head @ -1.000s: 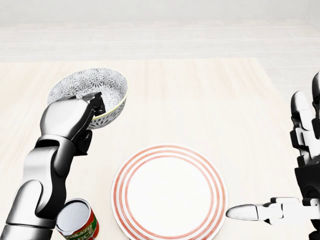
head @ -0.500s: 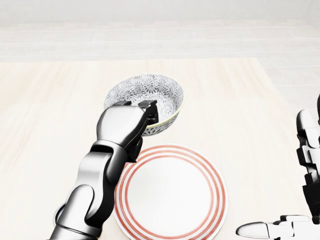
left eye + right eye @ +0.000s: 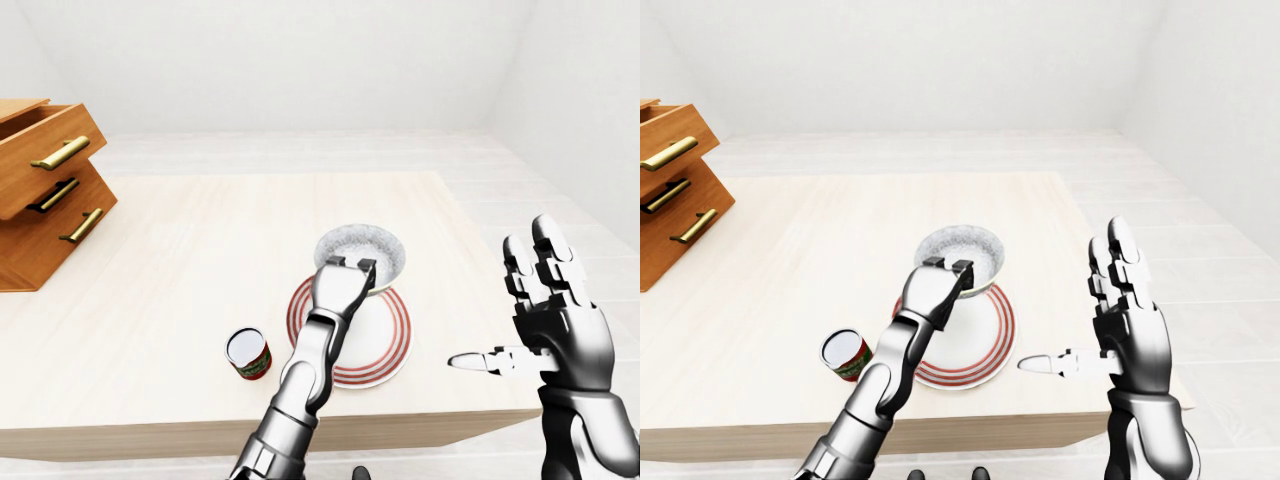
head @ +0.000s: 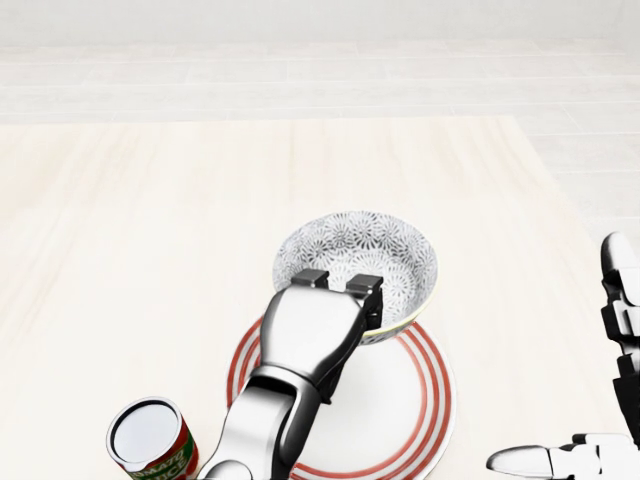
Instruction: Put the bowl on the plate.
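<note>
The robot's left hand [image 4: 335, 290] is gripping the near rim of the patterned bowl [image 4: 370, 255], its fingers [image 4: 365, 287] hooking over the edge and pinching it. The bowl is sitting over the upper part of the red-ringed plate [image 4: 425, 400] in the head view, tilted slightly; whether it is resting on the plate or being held just above it cannot be told. A tin can [image 4: 150, 440] with a red label is standing upright on the pale wooden table [image 4: 130, 230], just left of the plate. The right hand [image 3: 1125, 320] is hanging over the table's right part, holding nothing, its fingers spread upward and thumb pointing left. A wooden drawer unit [image 3: 45, 190] is occupying the table's far left in the left-eye view.
</note>
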Tool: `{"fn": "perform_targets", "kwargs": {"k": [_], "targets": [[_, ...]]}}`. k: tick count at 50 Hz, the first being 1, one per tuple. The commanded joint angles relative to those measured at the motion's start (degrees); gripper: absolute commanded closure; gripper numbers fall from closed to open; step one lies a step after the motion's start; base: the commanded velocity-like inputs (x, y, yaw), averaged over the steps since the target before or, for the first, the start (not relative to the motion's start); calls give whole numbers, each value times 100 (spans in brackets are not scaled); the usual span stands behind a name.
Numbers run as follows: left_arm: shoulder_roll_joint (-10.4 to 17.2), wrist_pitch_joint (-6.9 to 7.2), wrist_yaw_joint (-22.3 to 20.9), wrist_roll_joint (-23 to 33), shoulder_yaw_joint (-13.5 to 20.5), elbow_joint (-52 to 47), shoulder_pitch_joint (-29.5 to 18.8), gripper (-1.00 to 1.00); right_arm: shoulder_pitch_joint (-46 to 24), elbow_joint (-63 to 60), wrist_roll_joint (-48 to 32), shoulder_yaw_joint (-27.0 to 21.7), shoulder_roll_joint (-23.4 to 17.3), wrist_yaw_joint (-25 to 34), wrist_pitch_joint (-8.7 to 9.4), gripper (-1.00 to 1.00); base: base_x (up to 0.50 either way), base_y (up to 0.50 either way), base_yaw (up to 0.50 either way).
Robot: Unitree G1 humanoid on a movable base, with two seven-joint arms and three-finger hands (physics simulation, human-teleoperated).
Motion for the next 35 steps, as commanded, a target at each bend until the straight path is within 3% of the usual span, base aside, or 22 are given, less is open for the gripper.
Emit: {"fn": "perform_targets", "kwargs": {"k": [1, 8, 15, 20, 23, 35], "targets": [[-151, 0, 525, 593, -444, -198, 698, 100, -91, 230, 112, -107, -80, -30, 0, -100, 0, 0, 0], [-71, 0, 635, 791, -771, -541, 1202, 100, -113, 240, 144, -127, -117, -53, 0, -100, 0, 0, 0], [-22, 0, 777, 607, -634, -294, 1128, 100, -84, 162, 163, -150, -110, -49, 0, -100, 0, 0, 0], [49, 0, 950, 644, -814, -397, 1421, 100, -97, 151, 156, -153, -112, -61, 0, -100, 0, 0, 0], [97, 0, 750, 504, -890, -424, 1578, 100, -114, 141, 150, -153, -118, -72, 0, -100, 0, 0, 0], [279, 0, 1131, 470, -853, -424, 1655, 100, -156, 204, 59, -63, -130, -130, 0, -100, 0, 0, 0]]}}
